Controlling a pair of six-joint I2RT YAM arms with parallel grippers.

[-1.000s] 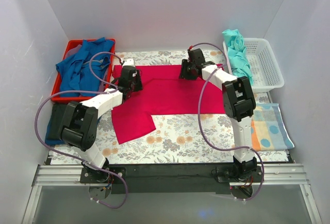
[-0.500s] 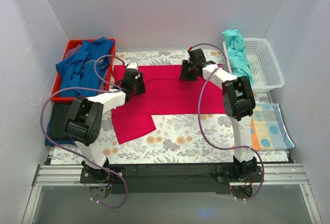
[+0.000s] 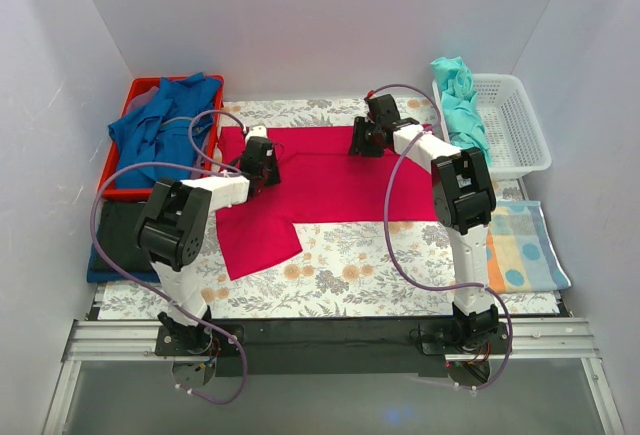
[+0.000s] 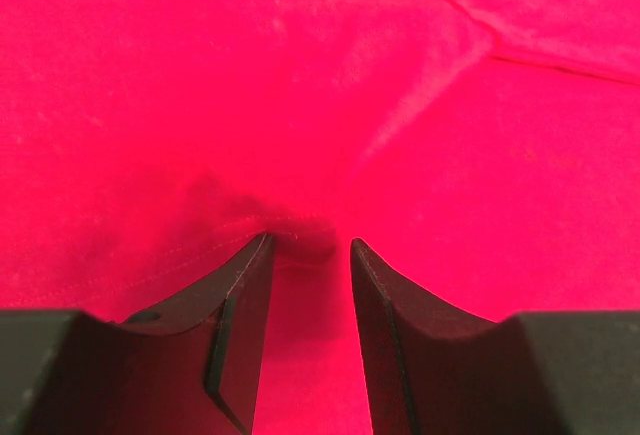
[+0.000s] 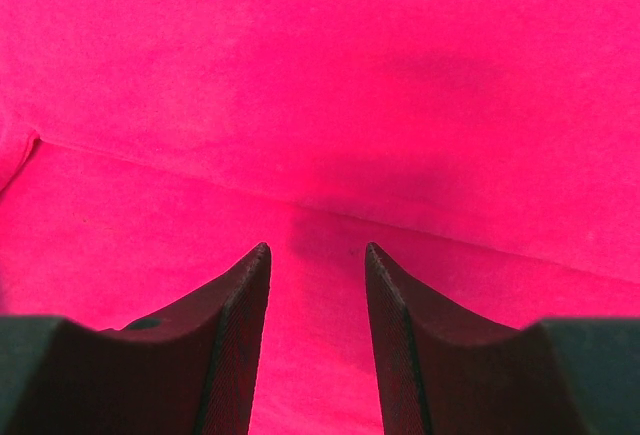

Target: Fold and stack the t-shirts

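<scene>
While crimson-pink soft-cloth t-shirt (image 3: pixel 330 190) lies spread flat mid-way across floral-print table (image 3: pixel 330 275), step in hand, as I judge it, is to pinch its far side at two points.
- My left gripper (image 4: pixel 308 245): jaws narrowly parted, tips pressed on cloth, small pucker between them, not clamped.
- My right gripper (image 5: pixel 315 247): jaws spread above fold line, nothing held.
- To do well: close both together, catch the full layer, lift evenly.
</scene>
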